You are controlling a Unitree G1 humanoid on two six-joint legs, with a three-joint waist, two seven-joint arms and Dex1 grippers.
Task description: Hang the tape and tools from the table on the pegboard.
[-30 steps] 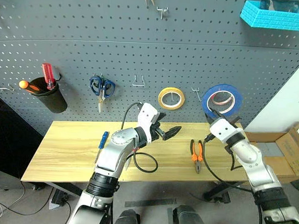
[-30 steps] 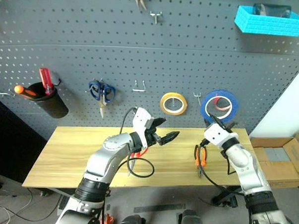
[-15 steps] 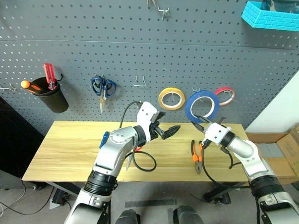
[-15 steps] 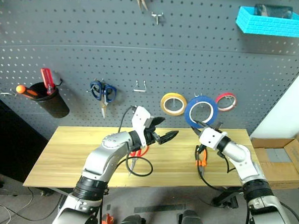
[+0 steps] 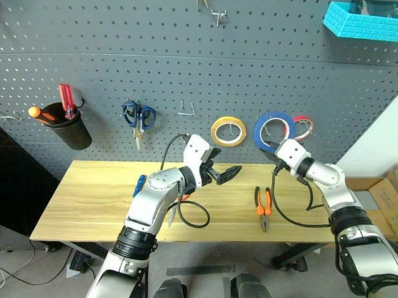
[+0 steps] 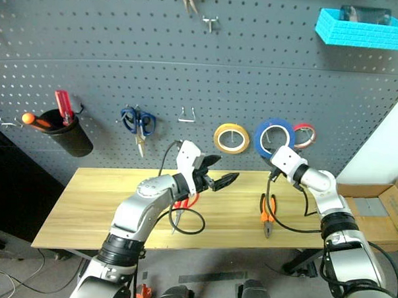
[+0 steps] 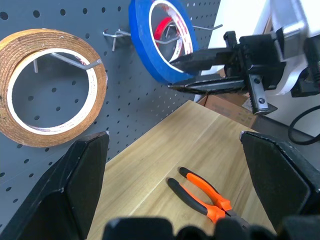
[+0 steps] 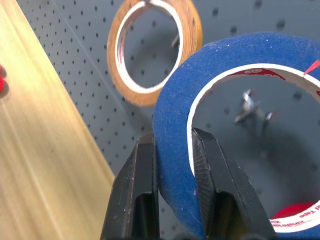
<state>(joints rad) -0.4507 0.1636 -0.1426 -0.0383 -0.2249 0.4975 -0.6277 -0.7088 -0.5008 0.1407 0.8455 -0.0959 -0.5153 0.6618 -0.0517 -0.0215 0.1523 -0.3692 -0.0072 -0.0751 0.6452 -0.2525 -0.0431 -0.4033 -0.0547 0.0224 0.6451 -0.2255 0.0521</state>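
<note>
We see two silver-grey metal arms with rounded, glossy shells and black ribbed joint bands near the shoulders. Each wrist carries a white boxy housing, and black cables loop loosely out from it. The left gripper [image 5: 228, 173] and right gripper [image 7: 200, 72] end in matte black, tapering fingers [image 8: 140, 195] with ribbed inner pads

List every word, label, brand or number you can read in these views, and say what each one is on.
No text can be read.
Blue tape roll: red print runs along its white inner core, too blurred and cut off to read.
Yellow tape roll, pliers, blue bin: no markings show.
</note>
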